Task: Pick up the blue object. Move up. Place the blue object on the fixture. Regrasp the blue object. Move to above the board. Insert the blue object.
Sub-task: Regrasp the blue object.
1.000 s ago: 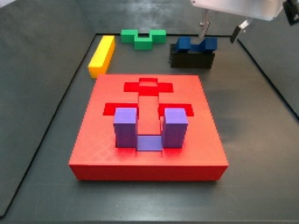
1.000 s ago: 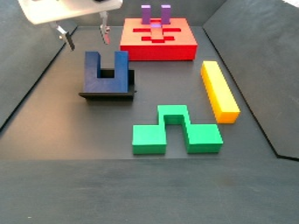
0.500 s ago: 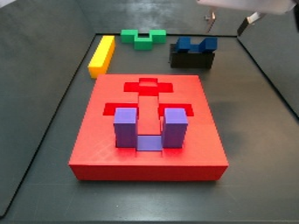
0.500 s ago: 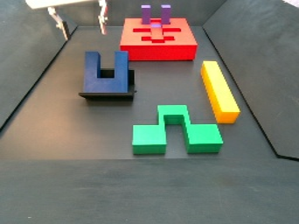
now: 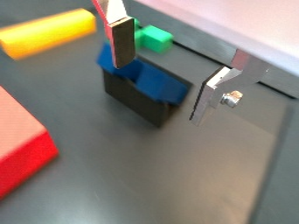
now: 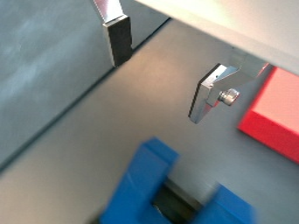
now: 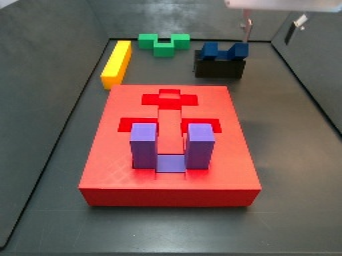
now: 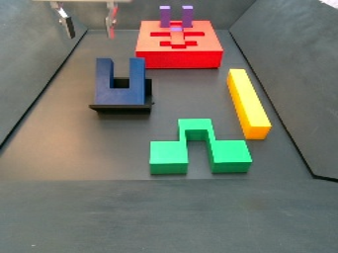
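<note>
On the fixture point(image 7: 221, 68) sits the blue object point(image 7: 223, 50), prongs up. Your claw point(image 5: 170, 68) hangs above, spread wide and empty. Centre it over 1 prong before you descend to regrasp.

Gripper point(image 8: 87, 20) has risen since the earlier frames, in both side views now near the upper edge with only its fingers and the underside of its body showing; jaws spread and empty; it has drawn further up and away from the blue object point(image 8: 119, 80).
</note>
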Available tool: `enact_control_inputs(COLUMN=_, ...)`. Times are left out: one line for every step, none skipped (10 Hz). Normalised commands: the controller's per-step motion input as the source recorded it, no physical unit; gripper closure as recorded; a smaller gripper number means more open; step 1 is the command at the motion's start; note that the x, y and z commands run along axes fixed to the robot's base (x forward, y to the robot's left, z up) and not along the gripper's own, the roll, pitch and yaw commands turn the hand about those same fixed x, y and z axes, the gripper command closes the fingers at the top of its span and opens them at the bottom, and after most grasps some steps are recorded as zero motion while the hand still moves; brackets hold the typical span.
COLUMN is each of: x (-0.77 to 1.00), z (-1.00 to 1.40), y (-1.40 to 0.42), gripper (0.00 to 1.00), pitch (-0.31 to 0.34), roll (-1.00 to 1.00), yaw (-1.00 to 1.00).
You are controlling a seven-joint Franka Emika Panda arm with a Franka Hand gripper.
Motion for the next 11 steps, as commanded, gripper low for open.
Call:
enact_control_inputs(x=0.25, z=0.08, y=-0.41, gripper=0.0, pitch=-0.371, roll=1.0, yaw=-0.03)
enact_control_inputs(x=0.14, z=0.07, y=-0.31, gripper=0.0, pitch=-0.214, roll=1.0, yaw=0.0)
enact_control_inputs(x=0.2, z=0.08, y=-0.23, gripper=0.0, pitch=-0.123, roll=1.0, yaw=0.02)
enact_control_inputs(x=0.48, z=0.01, y=-0.09, gripper=0.0, pitch=0.0, roll=1.0, yaw=0.09)
enact_control_inputs(x=0.48, z=-0.01, y=0.0, gripper=0.0, pitch=0.123, roll=1.0, yaw=0.37)
enact_control_inputs(x=0.47, z=-0.09, y=0.0, gripper=0.0, pitch=0.226, roll=0.61, yaw=0.66)
enact_control_inputs(x=0.36, z=-0.19, y=0.0, gripper=0.0, pitch=0.217, roll=0.34, yaw=0.73)
enact_control_inputs(x=0.32, z=-0.2, y=0.0, gripper=0.0, pitch=0.203, roll=0.26, yaw=0.76)
enact_control_inputs(x=0.29, z=-0.19, y=0.0, gripper=0.0, pitch=0.186, roll=0.25, yaw=0.77)
enact_control_inputs(x=0.57, z=0.0, y=0.0, gripper=0.0, pitch=0.186, roll=0.43, yaw=0.63)
enact_control_inputs(x=0.62, z=-0.02, y=0.0, gripper=0.0, pitch=0.223, roll=0.74, yaw=0.45)
